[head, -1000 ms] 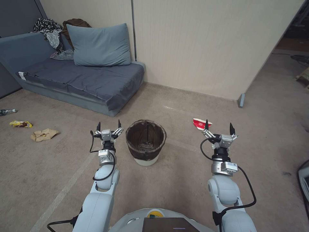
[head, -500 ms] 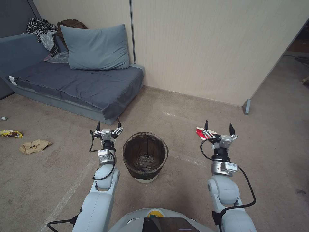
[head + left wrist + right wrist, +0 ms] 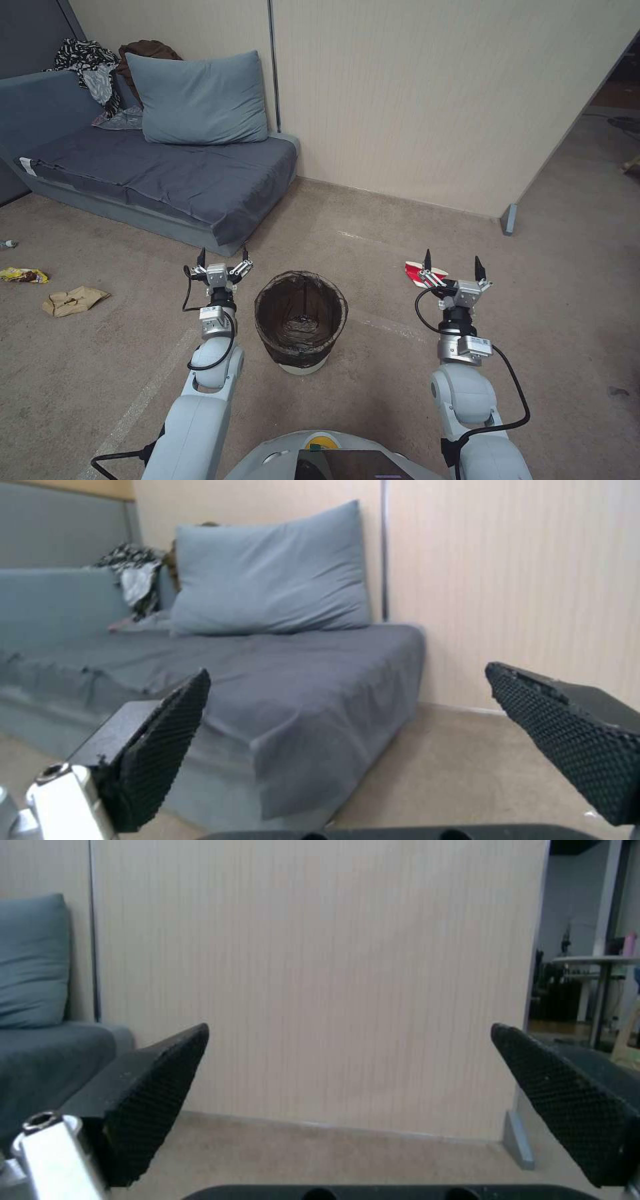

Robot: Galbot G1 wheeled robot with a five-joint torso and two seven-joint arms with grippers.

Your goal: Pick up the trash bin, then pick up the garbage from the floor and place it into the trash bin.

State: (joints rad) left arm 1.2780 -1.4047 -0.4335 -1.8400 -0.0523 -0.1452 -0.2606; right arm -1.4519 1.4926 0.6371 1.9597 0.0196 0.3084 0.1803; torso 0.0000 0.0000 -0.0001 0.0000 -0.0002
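Note:
The trash bin, white with a dark bag liner over its rim, stands upright on the carpet floor straight ahead of me. My left gripper hangs open just left of the bin, apart from it. My right gripper is open too, further right, with a crushed red-and-white cup on the floor just behind its left fingertip. More garbage lies far left: a crumpled brown paper bag, a yellow wrapper and a bottle end. In both wrist views the fingers stand wide apart, holding nothing.
A grey-blue sofa bed with a pillow and clothes sits behind the left gripper. A beige partition wall runs across the back, ending at a grey foot. Open carpet lies to the right and in front.
Over the second the whole head view shifted as the camera moved, leaving the bin nearer and lower in the picture. In the last half second the left gripper edged slightly left and up.

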